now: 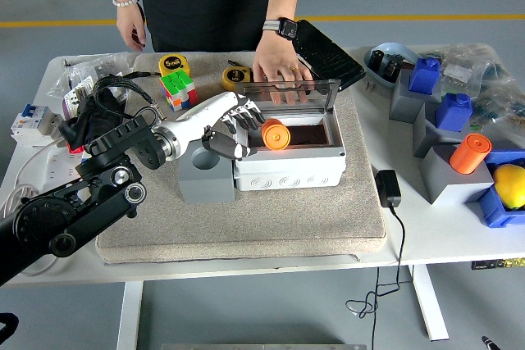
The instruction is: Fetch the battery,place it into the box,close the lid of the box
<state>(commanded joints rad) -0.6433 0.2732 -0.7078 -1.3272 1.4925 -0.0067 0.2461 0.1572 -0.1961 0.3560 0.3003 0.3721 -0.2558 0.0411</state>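
The grey box (289,167) sits in the middle of the beige mat (246,227). An orange battery (275,134) lies inside it at the left end. The box's clear lid (294,93) stands up along the far edge, not closed. My left hand (235,129) hovers just left of the box, over a grey block (202,183); its fingers are loosely spread and hold nothing. A person's hand (277,70) with a watch rests right behind the lid.
A Rubik's cube (177,88) and two yellow tape measures (172,63) lie at the mat's back left. A black adapter (387,188) with its cord lies right of the mat. Grey holders with blue and orange parts (469,153) and a yellow ball (510,184) stand at the right.
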